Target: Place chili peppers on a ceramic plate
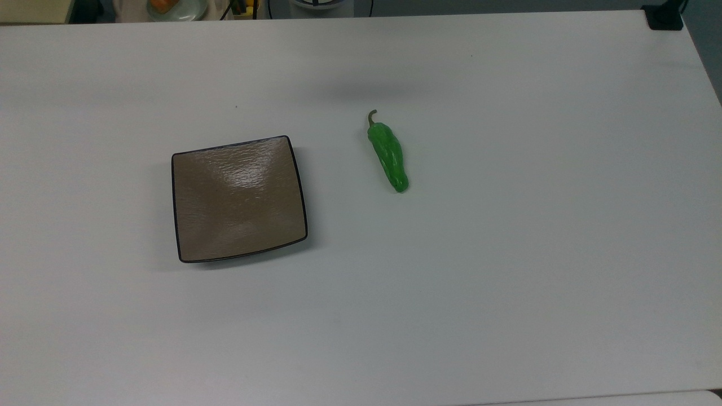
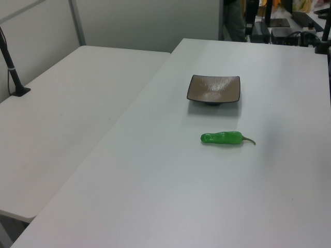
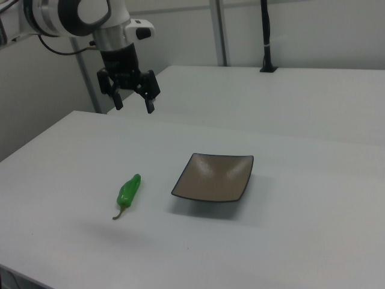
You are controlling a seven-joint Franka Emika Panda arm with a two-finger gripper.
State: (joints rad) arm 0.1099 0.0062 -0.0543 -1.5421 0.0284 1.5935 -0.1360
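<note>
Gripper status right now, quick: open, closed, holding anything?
Gripper: open, holding nothing, up in the air above the table. The pepper lies on the table beside the plate, untouched.

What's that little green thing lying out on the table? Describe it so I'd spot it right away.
On the big white table, look beside the square brown plate, on the top view's right, not touching it. There lies a chili pepper: bright green, glossy and wrinkled, with a short curved stem, the table's one green thing.
</note>
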